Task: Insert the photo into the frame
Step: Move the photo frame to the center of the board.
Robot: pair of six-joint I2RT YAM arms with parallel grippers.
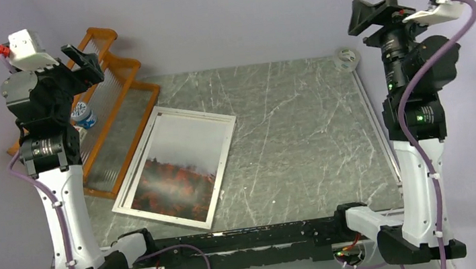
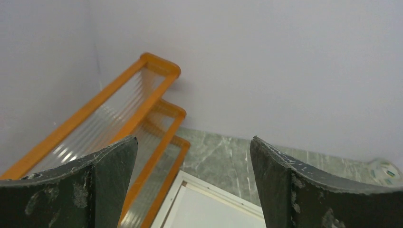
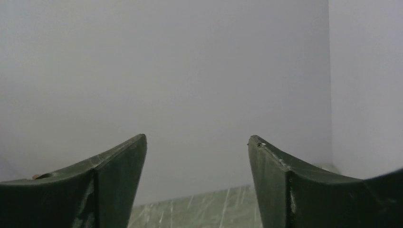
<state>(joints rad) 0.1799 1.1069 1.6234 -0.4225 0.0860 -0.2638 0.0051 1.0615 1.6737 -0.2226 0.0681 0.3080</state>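
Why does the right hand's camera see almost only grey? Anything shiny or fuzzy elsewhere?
Right wrist view: it faces a plain wall, with only its dark fingers and a strip of table. Left wrist view: the near fingers look soft; the orange rack shows shiny streaks. Top external view: even light, soft shadows, the frame sharp.

Soft, even light from overhead; no hard shadows anywhere.
The top view is sharp; the table (image 1: pixel 290 142) carries only a faint sheen; the walls read flat lilac-grey; in the wrist views the left gripper (image 2: pixel 194 140) and right gripper (image 3: pixel 196 137) loom dark and slightly soft; pale streaks glint on the orange rack (image 2: pixel 102 123).
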